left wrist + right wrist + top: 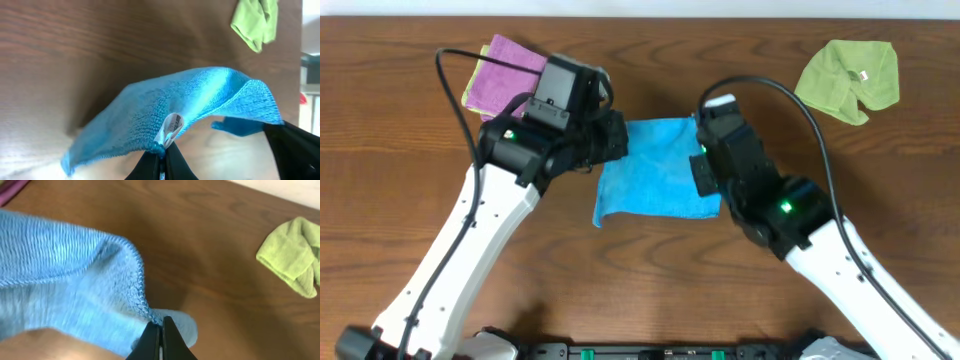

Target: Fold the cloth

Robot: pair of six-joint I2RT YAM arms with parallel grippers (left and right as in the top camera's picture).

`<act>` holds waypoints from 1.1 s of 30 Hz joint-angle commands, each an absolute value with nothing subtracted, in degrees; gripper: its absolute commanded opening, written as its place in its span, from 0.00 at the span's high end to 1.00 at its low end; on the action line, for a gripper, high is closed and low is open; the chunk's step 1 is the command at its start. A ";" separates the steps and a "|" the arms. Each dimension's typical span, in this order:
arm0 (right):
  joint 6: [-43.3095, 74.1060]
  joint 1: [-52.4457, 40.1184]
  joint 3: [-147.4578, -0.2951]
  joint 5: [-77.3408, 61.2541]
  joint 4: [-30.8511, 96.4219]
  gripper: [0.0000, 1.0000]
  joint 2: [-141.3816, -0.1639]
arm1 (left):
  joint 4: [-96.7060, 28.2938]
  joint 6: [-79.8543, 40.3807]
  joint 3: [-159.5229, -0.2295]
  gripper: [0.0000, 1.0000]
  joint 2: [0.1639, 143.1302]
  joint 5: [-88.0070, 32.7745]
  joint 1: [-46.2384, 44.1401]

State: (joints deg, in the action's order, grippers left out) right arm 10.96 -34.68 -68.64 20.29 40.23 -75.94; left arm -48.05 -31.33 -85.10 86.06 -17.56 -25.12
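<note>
Sky-blue microfibre here: the cloth (655,170) is sitting in the middle of the overhead frame, and both arms are gripping it. Its left edge is running down to a pointy corner at the lower left. The bottom edge is hanging above the wood, while the top corners are being held up off the table (650,270).

Bare wood is showing below the cloth across the lower middle of the frame. There's more open wood stretching toward the upper right, between it and the lime-green cloth (848,78). The purple folded cloth (510,72) is lying in the upper left, partly under the left arm.

The left gripper (161,157) is clamping the cloth's edge right at the small white tag (173,125), and in its wrist view the fabric is arching away toward the upper right. The right gripper (161,332) is pinching the hemmed edge near a corner, jaws squeezed tight, with cloth billowing off to the left of that frame.

The surface is looking like dark brown wood grain, and a pale strip is running along the very top of the overhead frame.
</note>
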 commanded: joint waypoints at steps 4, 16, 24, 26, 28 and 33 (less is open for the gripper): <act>6.11 -29.54 -69.73 21.17 31.73 0.99 -82.83 | -42.74 -29.10 -86.08 0.94 93.54 -11.31 -24.67; 0.54 -25.15 -69.73 20.95 6.46 0.98 -99.42 | -31.11 -28.49 -86.08 0.94 105.43 -3.90 -23.97; 0.34 -25.02 -69.76 28.08 -1.34 0.32 -102.48 | -28.45 -27.92 -86.11 0.43 107.92 5.08 -22.41; 0.36 -25.34 -69.76 28.05 0.73 0.25 -100.20 | -28.93 -27.83 -86.11 0.24 107.46 4.56 -21.71; 1.41 -25.63 -69.76 27.97 4.19 0.20 -96.86 | -30.17 -27.83 -86.11 0.02 106.69 4.29 -21.17; 6.22 -24.97 -69.76 21.04 16.45 0.16 -87.50 | -33.98 -27.75 -86.11 0.05 104.01 2.68 -19.86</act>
State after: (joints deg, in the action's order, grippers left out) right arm 2.81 -25.30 -68.99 24.82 13.63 -92.51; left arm -32.64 -28.42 -85.12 107.50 2.61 -20.64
